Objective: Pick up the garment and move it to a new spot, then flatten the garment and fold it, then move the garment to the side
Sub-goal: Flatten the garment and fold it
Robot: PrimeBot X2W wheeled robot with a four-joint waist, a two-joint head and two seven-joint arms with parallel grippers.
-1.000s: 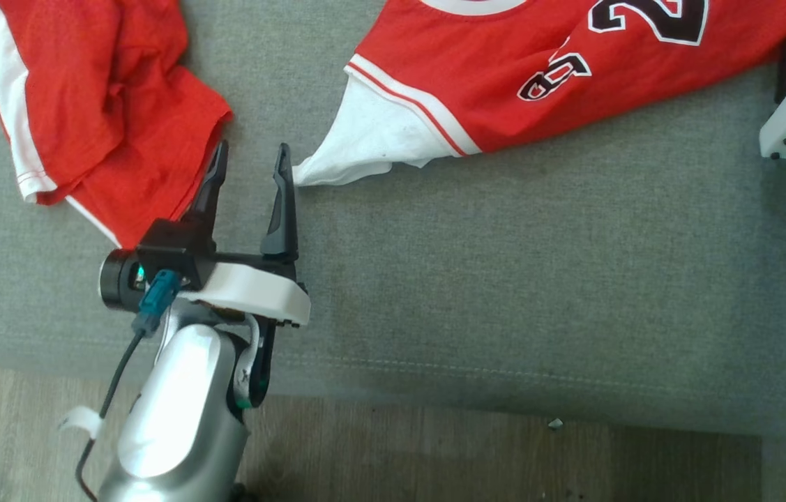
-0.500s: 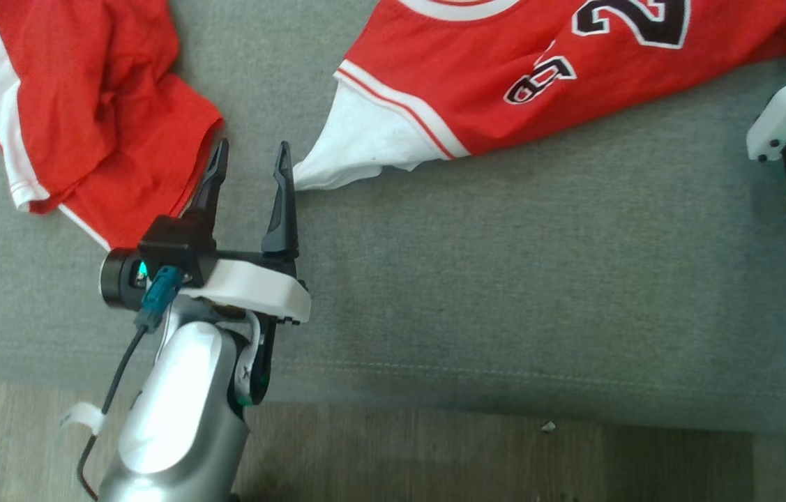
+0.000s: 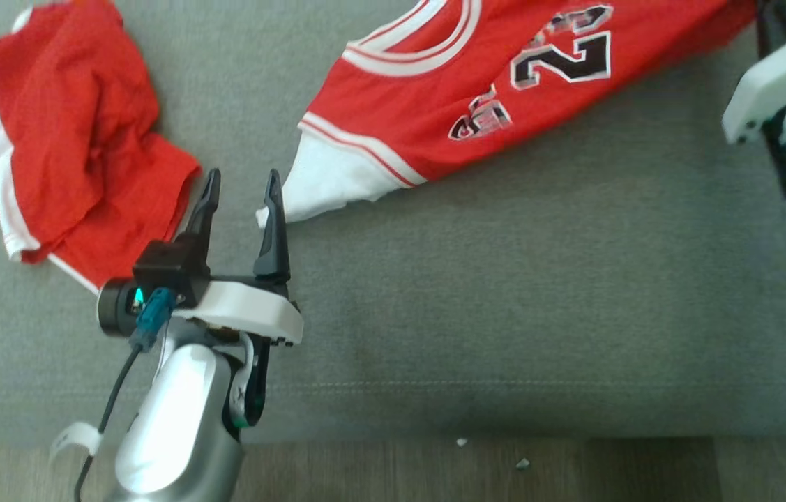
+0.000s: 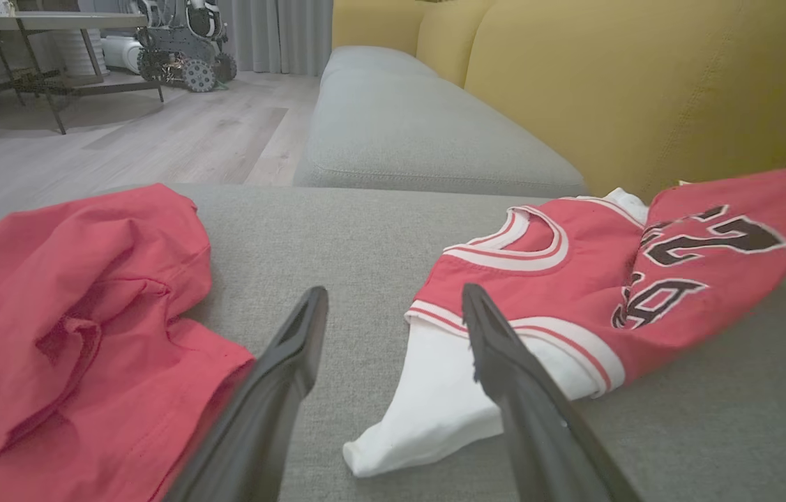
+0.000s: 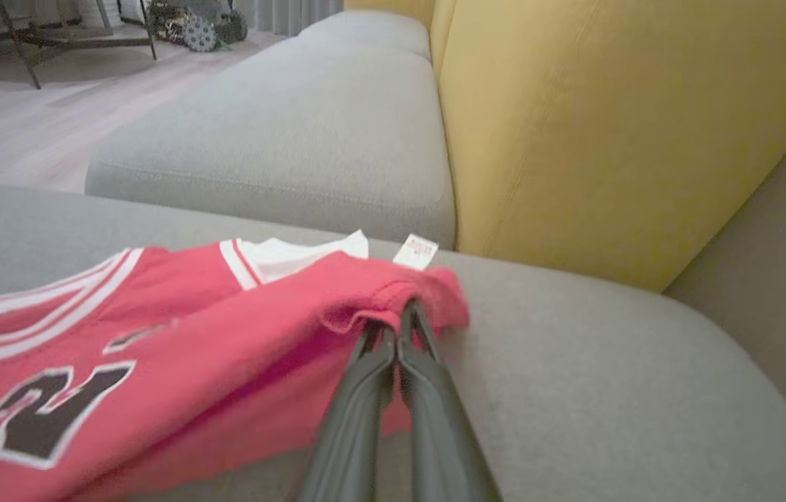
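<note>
Garment [image 3: 434,118] seems soft and light; my right end effector [image 5: 394,315] is closed on its red edge, left end effector [image 3: 241,178] wide open, empty.

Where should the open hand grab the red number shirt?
The white corner of the jersey: it sticks out pointed toward the open left gripper, while the right gripper pinches the far end. Come in low along the cushion from the robot's side.

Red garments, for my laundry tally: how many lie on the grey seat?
2. A crumpled garment lies left of the left hand; the numbered jersey to its right, one edge pinched in the right hand. None seems hidden.
</note>
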